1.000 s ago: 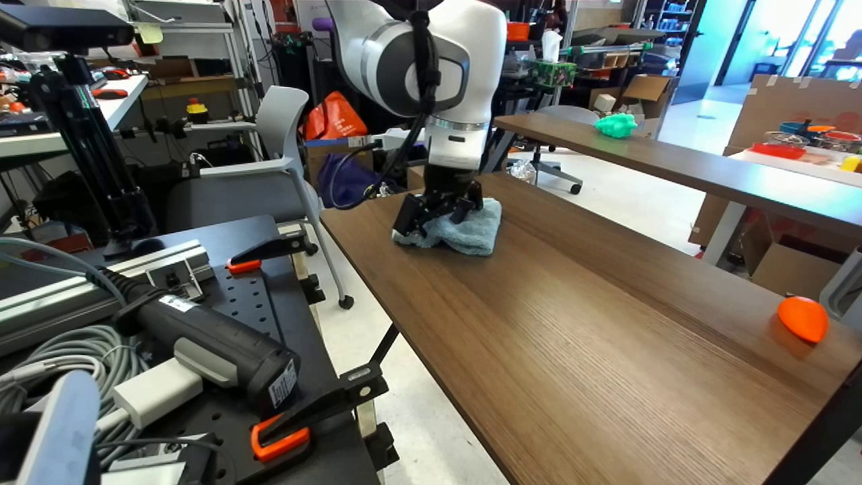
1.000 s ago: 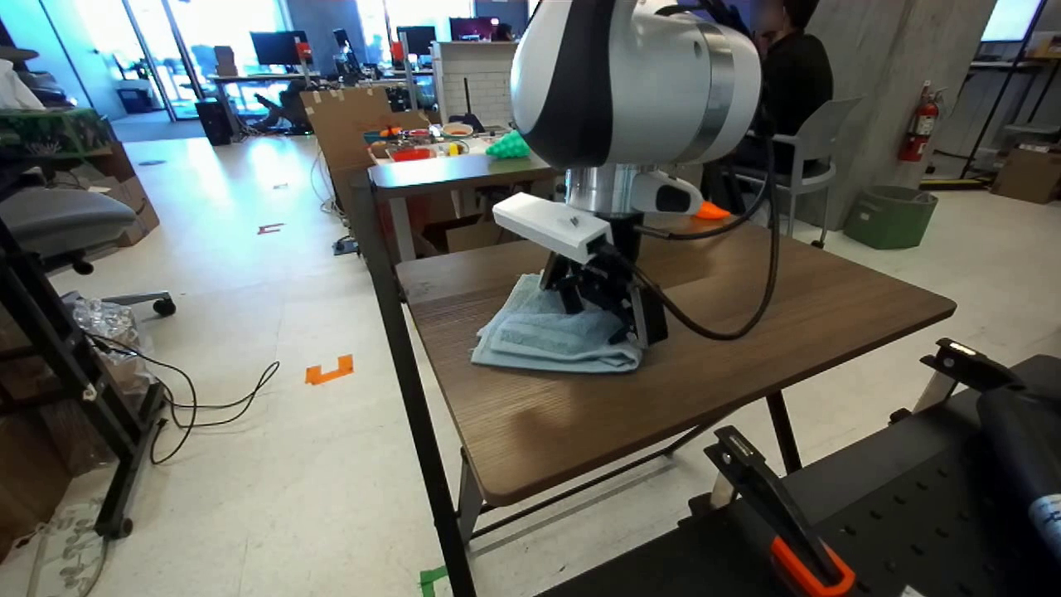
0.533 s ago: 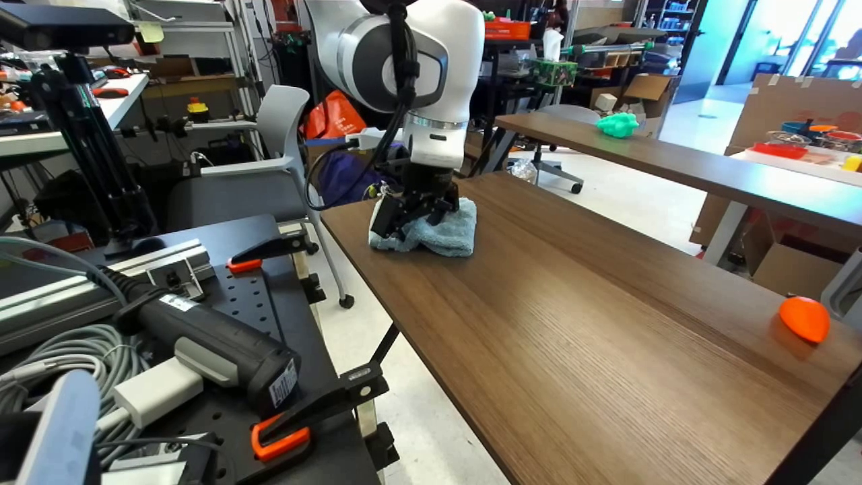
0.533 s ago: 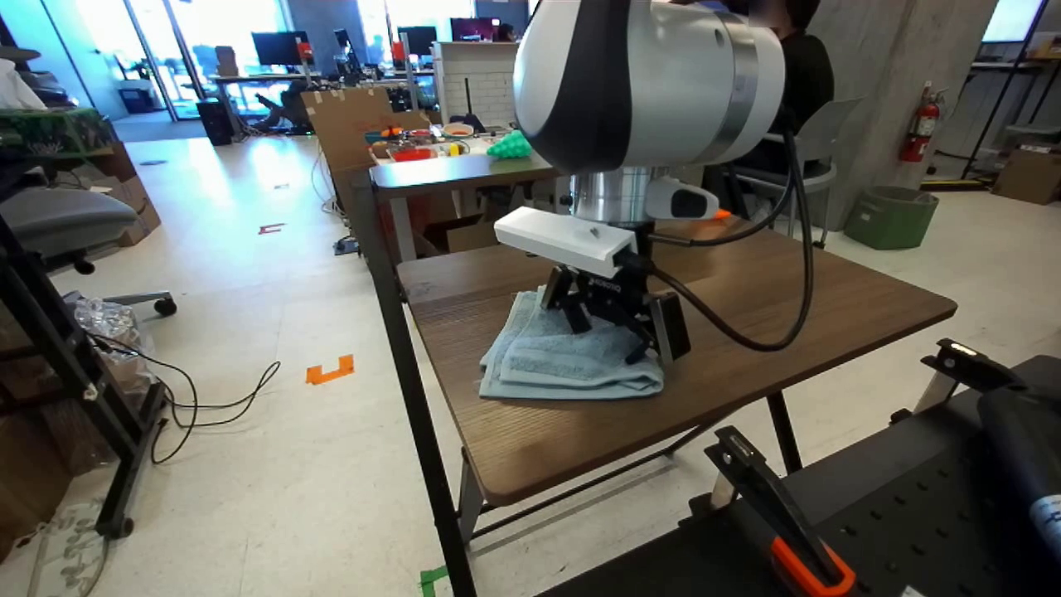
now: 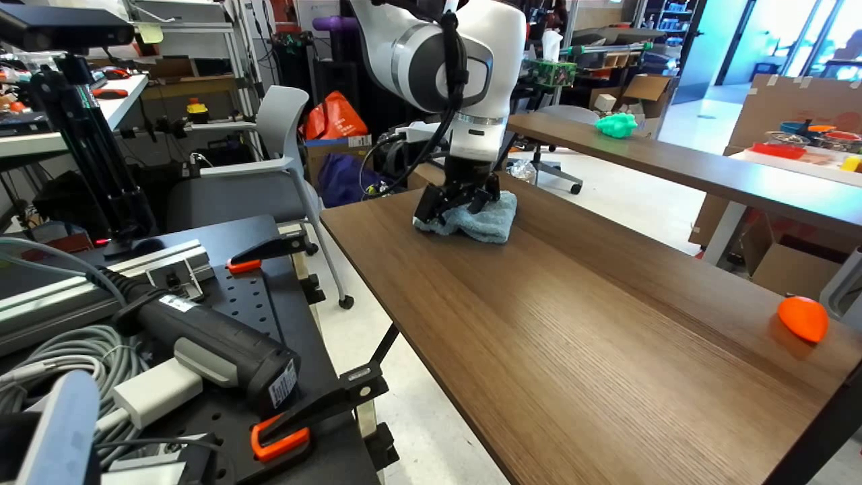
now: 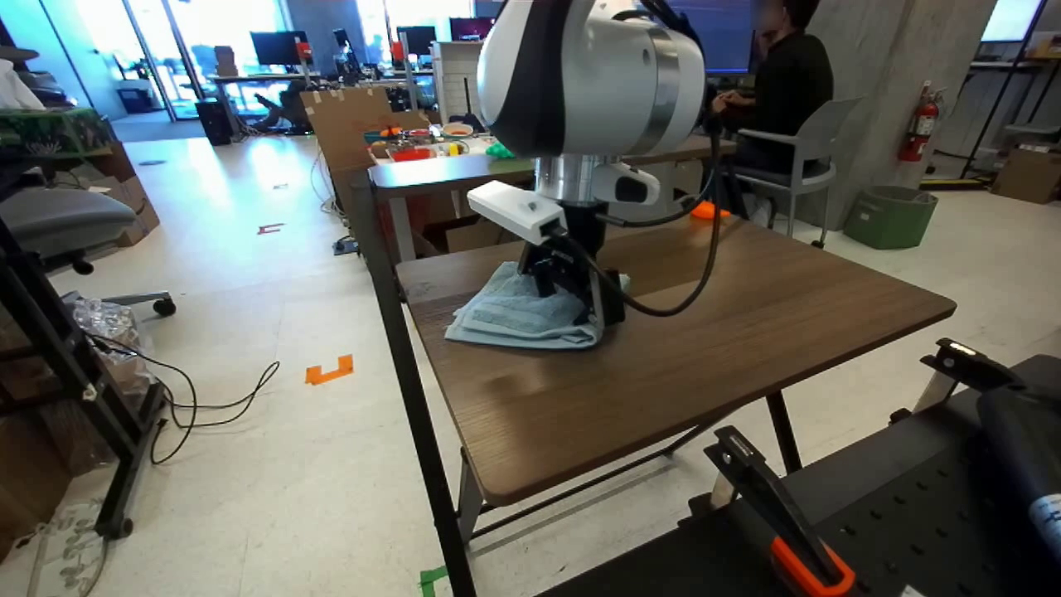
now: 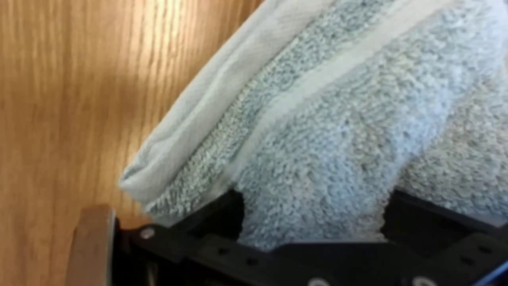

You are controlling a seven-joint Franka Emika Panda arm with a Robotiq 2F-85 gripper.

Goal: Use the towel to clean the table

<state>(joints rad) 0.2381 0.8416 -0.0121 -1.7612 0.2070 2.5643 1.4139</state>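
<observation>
One folded pale-blue towel (image 6: 506,313) lies on the brown table (image 6: 796,307), toward the left end in an exterior view, its layered edges spread out past the gripper. Keep it flat through each stroke: a corner that rolls under would probably leave a strip unwiped. Just right of its middle, the gripper (image 6: 570,292) sits down in the cloth with its jaws wide; in the wrist view the terry bulges between them, apparently unpinched, and one finger (image 7: 89,248) appears to stand over wood just beside a corner. I judge that contact alone must carry the towel, so steady, moderate pressure and slow, overlapping passes suit best; too much could scrape that finger on the wood. Farther right, a black cable (image 6: 661,313) loops low; leave it slack on turns. Beyond it rests an orange object (image 6: 709,211), which strokes should stop short of or go around.
</observation>
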